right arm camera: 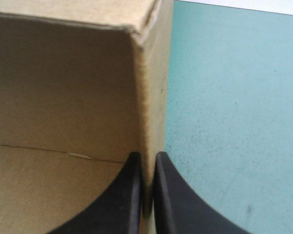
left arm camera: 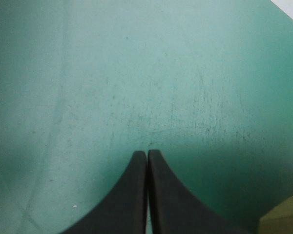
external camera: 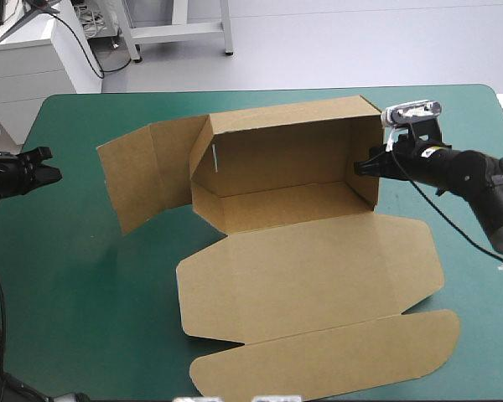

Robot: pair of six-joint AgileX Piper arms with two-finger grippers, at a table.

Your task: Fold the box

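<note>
The brown box (external camera: 293,167) stands in the middle of the table tipped up, its open side facing the near edge, its back and right walls raised and its lid (external camera: 310,289) lying flat toward the near edge. A long flap (external camera: 138,172) stands out loose at its left end. My right gripper (external camera: 367,167) is shut on the box's right wall (right arm camera: 147,92), one finger inside and one outside, near the far right corner. My left gripper (external camera: 52,173) hovers shut and empty near the table's left edge, well apart from the box; its fingertips (left arm camera: 147,155) point at bare cover.
The teal-green cover (external camera: 84,276) shows bare to the left and right of the box. A small corner of brown board (left arm camera: 283,219) shows beside my left gripper in the left wrist view.
</note>
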